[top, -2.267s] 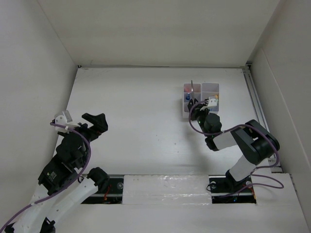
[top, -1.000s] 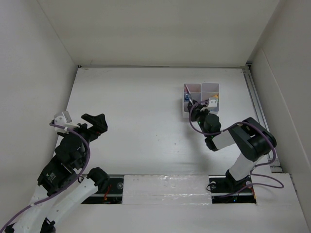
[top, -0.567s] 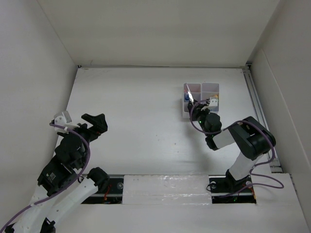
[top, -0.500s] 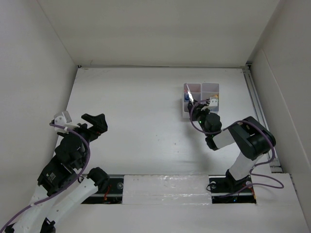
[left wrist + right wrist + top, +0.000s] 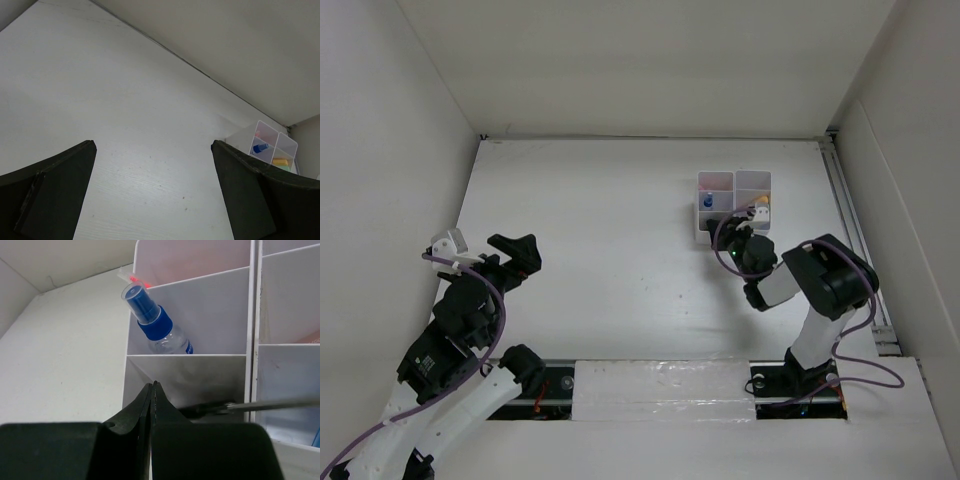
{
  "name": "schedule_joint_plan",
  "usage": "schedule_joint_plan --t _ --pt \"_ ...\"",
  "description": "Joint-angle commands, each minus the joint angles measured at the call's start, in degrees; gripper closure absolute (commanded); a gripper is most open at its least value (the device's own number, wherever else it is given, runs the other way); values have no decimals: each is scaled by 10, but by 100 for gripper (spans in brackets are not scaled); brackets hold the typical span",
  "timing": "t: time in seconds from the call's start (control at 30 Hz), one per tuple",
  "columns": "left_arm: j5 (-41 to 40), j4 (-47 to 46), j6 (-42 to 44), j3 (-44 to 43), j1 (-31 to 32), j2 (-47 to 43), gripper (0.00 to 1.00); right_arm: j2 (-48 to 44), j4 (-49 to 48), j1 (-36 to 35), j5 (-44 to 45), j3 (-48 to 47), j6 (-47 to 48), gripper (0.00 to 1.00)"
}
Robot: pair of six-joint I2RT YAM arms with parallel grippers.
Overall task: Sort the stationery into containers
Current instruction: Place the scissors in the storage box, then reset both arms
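The white organiser stands at the back right of the table; it also shows in the left wrist view. My right gripper is shut with nothing visible between its tips, which rest at the rim of the near left compartment. The black-handled scissors lie across the near compartments, blade pointing right, just behind my fingers. A blue-capped bottle leans in the middle left compartment. A thin red pen sticks out behind it. My left gripper is open and empty over bare table at the left.
An orange marker sits in a right-hand compartment, and orange and blue items show in the left wrist view. White walls enclose the table on three sides. A rail runs along the right edge.
The scissors blade, which stood up above the organiser, has dropped down into it and no longer shows from above. My right gripper moved slightly down. The left arm has not moved.
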State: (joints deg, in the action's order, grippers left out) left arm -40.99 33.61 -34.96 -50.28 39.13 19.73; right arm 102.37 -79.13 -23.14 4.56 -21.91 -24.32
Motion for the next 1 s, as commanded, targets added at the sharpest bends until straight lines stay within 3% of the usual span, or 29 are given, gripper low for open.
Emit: schedule_joint_plan --t 0.0,0.2,0.4,0.53,0.67,0.87,0.97 --pt "-1 -18 7 -1 -1 -4 0 17 -248 5 -5 15 -10 100" --pt "-1 -18 7 -1 -1 -4 0 -7 -248 5 -11 15 17 98" --pt "-1 -18 7 -1 -1 -4 0 -60 -236 -11 -17 33 30 85" --pt "-1 -18 7 -1 -1 -4 0 -133 -195 -19 -24 38 49 69" --pt "-1 -18 7 -1 -1 -4 0 -250 -39 -49 -20 20 101 52" --pt "-1 -18 7 -1 -1 1 0 -440 173 -97 26 -30 187 42" --pt "-1 -18 0 -1 -1 1 0 -508 385 -117 85 -103 199 25"
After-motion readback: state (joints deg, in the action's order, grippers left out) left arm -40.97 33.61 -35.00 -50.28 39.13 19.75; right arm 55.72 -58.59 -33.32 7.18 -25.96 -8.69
